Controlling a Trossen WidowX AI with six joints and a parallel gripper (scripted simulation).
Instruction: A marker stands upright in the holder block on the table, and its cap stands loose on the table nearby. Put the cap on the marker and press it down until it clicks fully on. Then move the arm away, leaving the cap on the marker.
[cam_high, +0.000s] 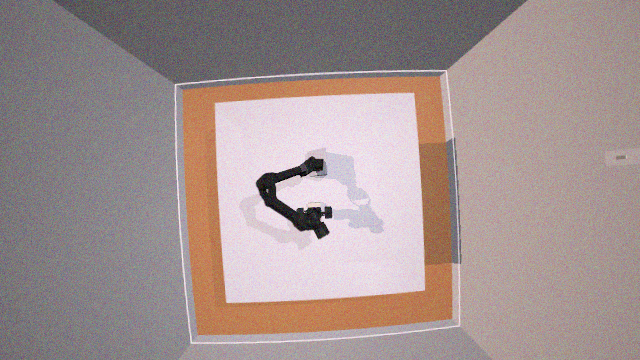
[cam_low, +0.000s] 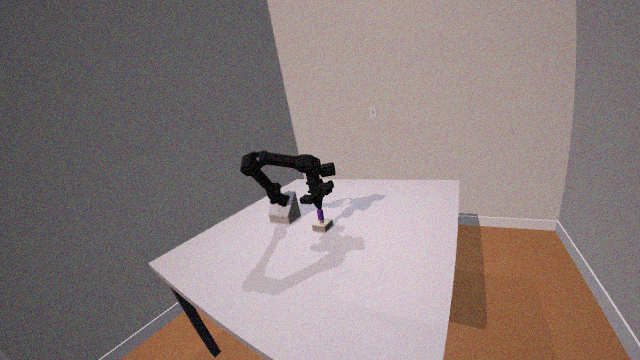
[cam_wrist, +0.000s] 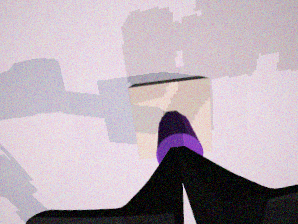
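The purple cap (cam_low: 320, 215) (cam_wrist: 175, 140) stands upright over the marker in the beige holder block (cam_low: 320, 228) (cam_wrist: 145, 146). The marker's body is hidden beneath it, and I cannot tell whether the cap is fully clicked on. My gripper (cam_low: 319, 207) (cam_wrist: 177, 153) is shut and empty, pointing down. Its closed tips are at the cap's flat top, over part of it, and appear to touch it. In the top view the arm covers the cap, and only a pale edge of the holder block (cam_high: 316, 204) shows.
The arm's grey base block (cam_low: 281, 215) stands on the white table (cam_low: 390, 280) (cam_high: 370, 270), behind and left of the holder in the exterior view. The bent arm (cam_high: 285, 207) (cam_low: 282, 160) reaches over from it. Shadows of the arm fall around the holder.
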